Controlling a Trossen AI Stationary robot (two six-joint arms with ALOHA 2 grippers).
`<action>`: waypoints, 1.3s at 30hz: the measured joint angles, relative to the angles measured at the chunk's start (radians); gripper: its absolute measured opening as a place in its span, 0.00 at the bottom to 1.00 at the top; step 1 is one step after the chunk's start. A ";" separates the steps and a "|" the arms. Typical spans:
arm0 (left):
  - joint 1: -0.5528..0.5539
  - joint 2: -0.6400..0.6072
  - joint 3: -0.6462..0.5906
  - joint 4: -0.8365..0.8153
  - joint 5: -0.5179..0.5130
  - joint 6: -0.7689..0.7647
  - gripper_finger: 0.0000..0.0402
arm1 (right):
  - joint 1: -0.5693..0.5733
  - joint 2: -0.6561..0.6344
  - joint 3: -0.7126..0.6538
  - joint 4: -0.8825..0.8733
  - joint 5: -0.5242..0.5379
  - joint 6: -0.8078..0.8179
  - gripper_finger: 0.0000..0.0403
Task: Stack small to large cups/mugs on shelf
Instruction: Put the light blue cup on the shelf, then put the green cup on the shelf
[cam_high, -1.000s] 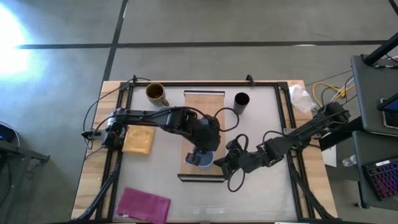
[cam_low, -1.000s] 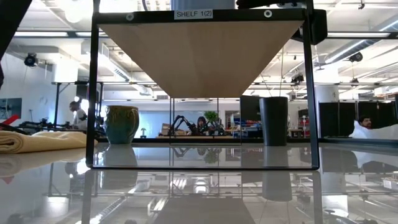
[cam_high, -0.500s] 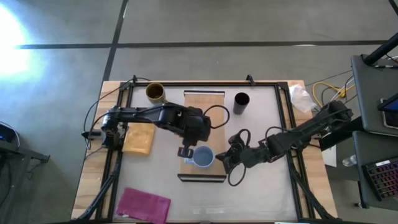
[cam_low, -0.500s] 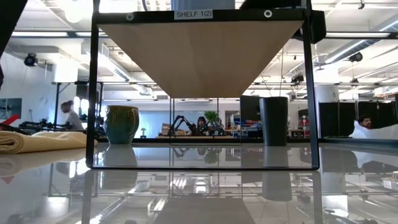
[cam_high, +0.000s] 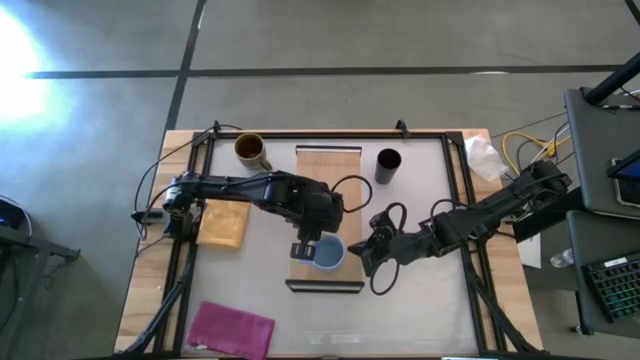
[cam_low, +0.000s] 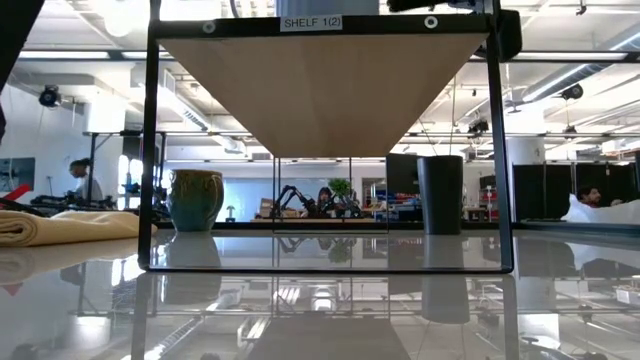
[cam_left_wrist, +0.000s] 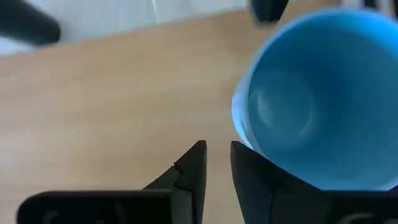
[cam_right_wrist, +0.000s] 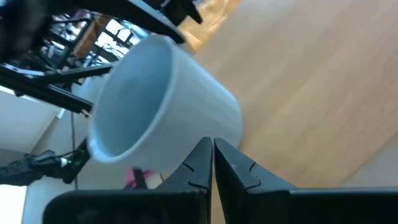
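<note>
The small light-blue cup (cam_high: 327, 253) stands on the near part of the light-wood shelf board (cam_high: 328, 170), mouth up. My left gripper (cam_high: 303, 246) is just left of it. Its fingers are almost shut with nothing between them (cam_left_wrist: 217, 171), and the cup (cam_left_wrist: 311, 106) is beside one finger. My right gripper (cam_high: 358, 256) is shut just right of the cup (cam_right_wrist: 165, 106). The mustard-brown mug (cam_high: 251, 150) and the black cup (cam_high: 388, 163) stand on the table on either side of the shelf's far end. Both also show in the low view, the mug (cam_low: 195, 200) and the black cup (cam_low: 441, 195). My left gripper has the outer side of one finger (cam_left_wrist: 252, 180) next to the cup's wall below the rim (cam_left_wrist: 244, 134); I cannot tell whether it touches. My right gripper has its shut fingertips (cam_right_wrist: 200, 155) level at the cup's outer wall (cam_right_wrist: 217, 127), coming from the table's right; I cannot tell whether they touch.
A folded yellow cloth (cam_high: 222, 227) lies left of the shelf and a magenta cloth (cam_high: 232, 328) at the near left. A white crumpled thing (cam_high: 485, 155) lies at the far right. The shelf's black frame (cam_low: 150, 150) holds the board above the table.
My left gripper has come off the top of the blue cup, going toward the table's left and a little far, so the cup's mouth now shows. My right gripper has shifted slightly toward the far edge beside the cup. The cup stays on the board.
</note>
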 joint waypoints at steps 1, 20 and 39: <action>0.000 0.000 0.000 0.017 0.010 0.002 0.15 | 0.000 0.004 0.000 -0.001 -0.004 0.000 0.02; 0.032 -0.026 -0.018 0.049 -0.009 0.033 0.15 | 0.012 0.015 0.000 -0.008 -0.015 -0.002 0.02; 0.070 -0.138 -0.017 0.032 -0.346 -0.076 0.15 | -0.127 -0.259 0.000 -0.106 0.091 -0.190 0.02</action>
